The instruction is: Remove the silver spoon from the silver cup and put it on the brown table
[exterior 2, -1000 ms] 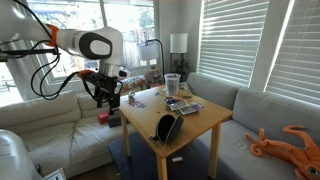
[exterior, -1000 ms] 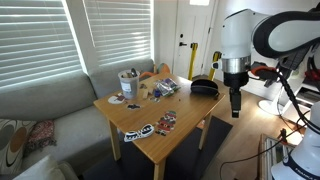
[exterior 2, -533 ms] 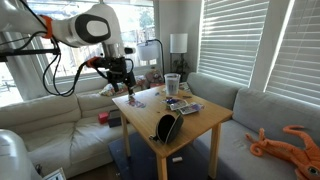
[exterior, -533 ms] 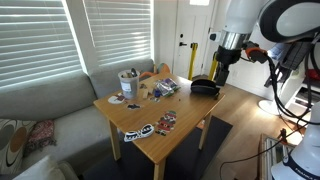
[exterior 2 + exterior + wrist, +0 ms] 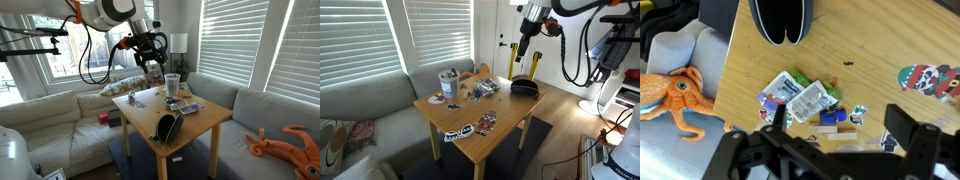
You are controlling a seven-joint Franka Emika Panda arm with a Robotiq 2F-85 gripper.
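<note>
The silver cup (image 5: 448, 82) stands near the far left corner of the brown table (image 5: 500, 110); it also shows in an exterior view (image 5: 172, 84). The silver spoon (image 5: 451, 72) sticks up out of the cup, too small to make out well. My gripper (image 5: 523, 48) hangs high above the table's side, well away from the cup, and shows above the table in an exterior view (image 5: 153, 72). In the wrist view its fingers (image 5: 840, 125) are spread apart and empty, looking down on the stickered tabletop (image 5: 870, 40). The cup is not clearly seen there.
A low black rounded object (image 5: 524, 87) lies at the table's edge (image 5: 167, 127) (image 5: 780, 20). Stickers and small packets (image 5: 805, 100) are scattered on top. A grey sofa (image 5: 360, 105) wraps round the table, with an orange toy octopus (image 5: 670, 95) on it.
The arm has risen from beside the table, low at its edge, and swung up high over the tabletop. The gripper stays open and empty. Cup and spoon have not moved.
</note>
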